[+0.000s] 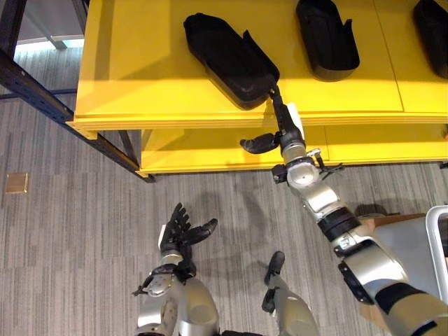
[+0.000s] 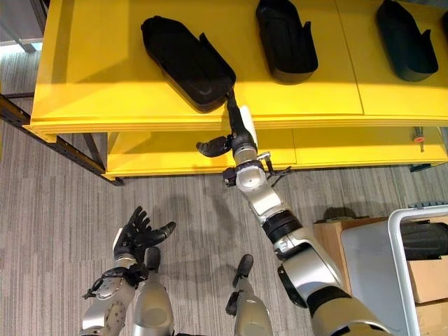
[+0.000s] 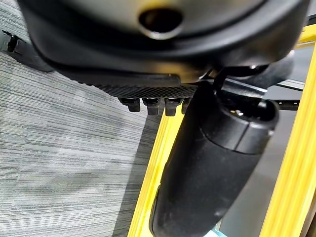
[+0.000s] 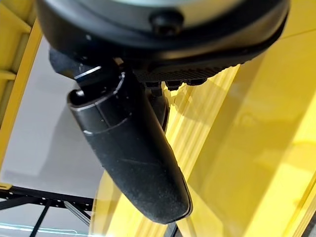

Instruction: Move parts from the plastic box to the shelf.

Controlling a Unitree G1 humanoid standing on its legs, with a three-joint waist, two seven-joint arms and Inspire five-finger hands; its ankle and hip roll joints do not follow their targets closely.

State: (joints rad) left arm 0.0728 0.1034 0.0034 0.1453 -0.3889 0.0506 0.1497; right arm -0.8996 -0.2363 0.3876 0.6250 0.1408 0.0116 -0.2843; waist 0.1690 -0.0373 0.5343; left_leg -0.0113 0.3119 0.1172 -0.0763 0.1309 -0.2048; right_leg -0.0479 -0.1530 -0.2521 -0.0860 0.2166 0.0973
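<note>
Left eye view: right robot hand (image 1: 283,126) touches black part (image 1: 231,59) on shelf (image 1: 126,84).

Grey striped carpet (image 1: 84,231) covers the lower frame. A dark metal rack frame (image 1: 42,94) runs diagonally at upper left. Cardboard boxes (image 2: 427,276) sit at lower right.

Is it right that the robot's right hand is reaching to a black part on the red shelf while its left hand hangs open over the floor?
Not quite: the shelf is yellow, not red, as the left eye view shows. The rest holds: the right hand reaches with straight fingers to the black part, and the left hand hangs open over the floor.
</note>
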